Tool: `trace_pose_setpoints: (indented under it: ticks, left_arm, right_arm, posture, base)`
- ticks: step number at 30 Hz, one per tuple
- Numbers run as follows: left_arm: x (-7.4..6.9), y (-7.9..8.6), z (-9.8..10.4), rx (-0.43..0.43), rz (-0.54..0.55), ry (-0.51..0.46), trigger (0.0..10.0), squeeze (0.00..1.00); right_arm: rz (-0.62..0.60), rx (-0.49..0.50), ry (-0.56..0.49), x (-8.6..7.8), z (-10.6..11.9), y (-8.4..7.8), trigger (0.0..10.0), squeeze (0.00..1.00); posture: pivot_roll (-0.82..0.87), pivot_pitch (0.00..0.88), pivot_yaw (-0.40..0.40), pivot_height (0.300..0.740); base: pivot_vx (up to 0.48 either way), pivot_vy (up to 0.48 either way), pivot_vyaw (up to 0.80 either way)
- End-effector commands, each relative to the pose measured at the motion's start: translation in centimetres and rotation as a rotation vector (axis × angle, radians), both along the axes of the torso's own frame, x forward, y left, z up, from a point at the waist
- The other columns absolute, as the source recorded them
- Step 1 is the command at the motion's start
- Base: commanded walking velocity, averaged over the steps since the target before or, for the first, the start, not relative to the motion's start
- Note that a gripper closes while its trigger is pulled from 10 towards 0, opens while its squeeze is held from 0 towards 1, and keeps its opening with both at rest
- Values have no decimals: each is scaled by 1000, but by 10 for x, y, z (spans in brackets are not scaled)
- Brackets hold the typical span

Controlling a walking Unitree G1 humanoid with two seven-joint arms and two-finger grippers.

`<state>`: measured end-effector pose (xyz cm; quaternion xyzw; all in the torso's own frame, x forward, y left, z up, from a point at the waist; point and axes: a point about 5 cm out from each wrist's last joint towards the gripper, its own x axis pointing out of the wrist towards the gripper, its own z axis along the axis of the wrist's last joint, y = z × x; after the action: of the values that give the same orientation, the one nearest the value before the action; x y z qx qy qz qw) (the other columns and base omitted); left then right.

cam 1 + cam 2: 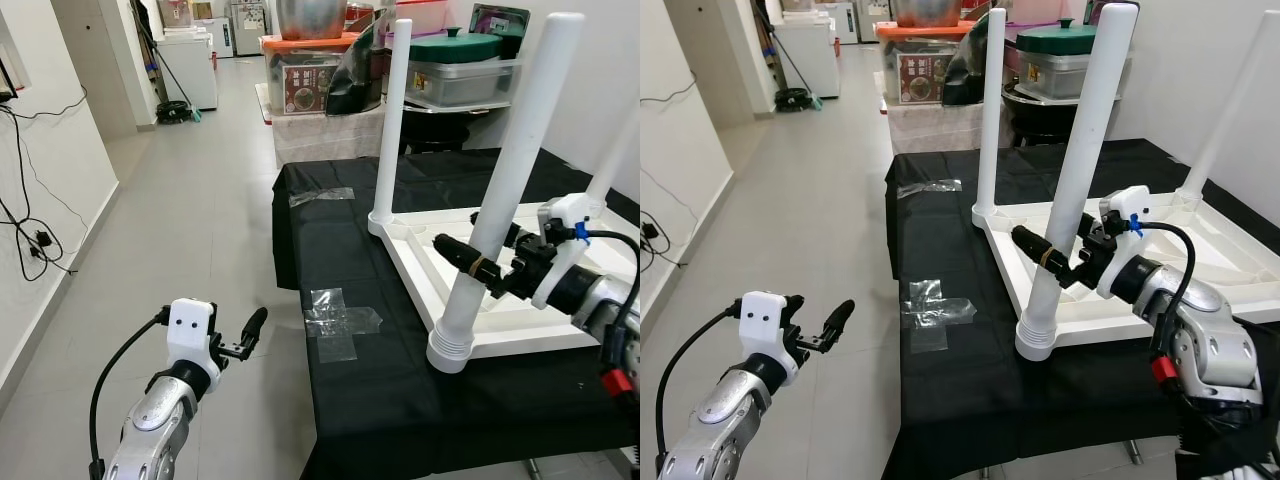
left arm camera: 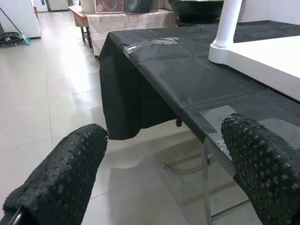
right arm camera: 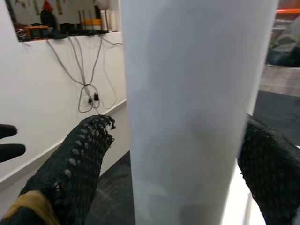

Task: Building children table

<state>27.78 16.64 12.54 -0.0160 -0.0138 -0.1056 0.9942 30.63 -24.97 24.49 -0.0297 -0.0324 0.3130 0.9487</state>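
On the black-draped table (image 1: pixel 400 400), right gripper (image 1: pixel 1065 262) jaws are open around the white leg (image 1: pixel 1077 190); left gripper (image 1: pixel 250 335) jaws released.

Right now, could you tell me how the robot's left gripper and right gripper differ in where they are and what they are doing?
The right gripper is over the black-covered table, its fingers around the nearest white table leg; the left gripper hangs over the floor beside the table, away from it. The right one has the leg between its fingers; the left one is open and holds nothing. Both have long black fingers.
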Motion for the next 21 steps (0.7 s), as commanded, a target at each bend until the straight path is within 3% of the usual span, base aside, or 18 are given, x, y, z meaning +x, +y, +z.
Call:
trace_pose_setpoints:
  ticks: [1,2,3,4,5,6,21]
  left_arm:
    - [-2,1,-3,5,1,13,10000,0]
    - [-2,1,-3,5,1,13,10000,0]
    - [-2,1,-3,5,0,14,10000,0]
    - [-2,1,-3,5,0,13,10000,0]
    - [-2,1,-3,5,0,13,10000,0]
    - [-2,1,-3,5,0,13,10000,0]
    - [-3,1,-4,5,-1,17,10000,0]
  right_arm:
    - [19,-9,-16,2,4,0,9412,0]
    - [19,-9,-16,2,4,0,9412,0]
    - [32,-10,-20,2,5,1,8392,0]
    - [44,-17,-20,3,4,2,4078,0]
    - [44,-17,-20,3,4,2,4078,0]
    - [53,-20,-21,3,4,2,0,0]
    - [62,-43,-29,4,2,1,0,0]
  posture:
    - [1,0,14,740]
    - [1,0,14,740]
    - [1,0,14,740]
    - [1,0,13,740]
    - [1,0,13,740]
    - [2,0,12,740]
    - [1,0,10,740]
  base:
    - [0,0,0]
    - [0,0,0]
    - [0,0,0]
    - [0,0,0]
    - [0,0,0]
    - [0,0,0]
    - [0,0,0]
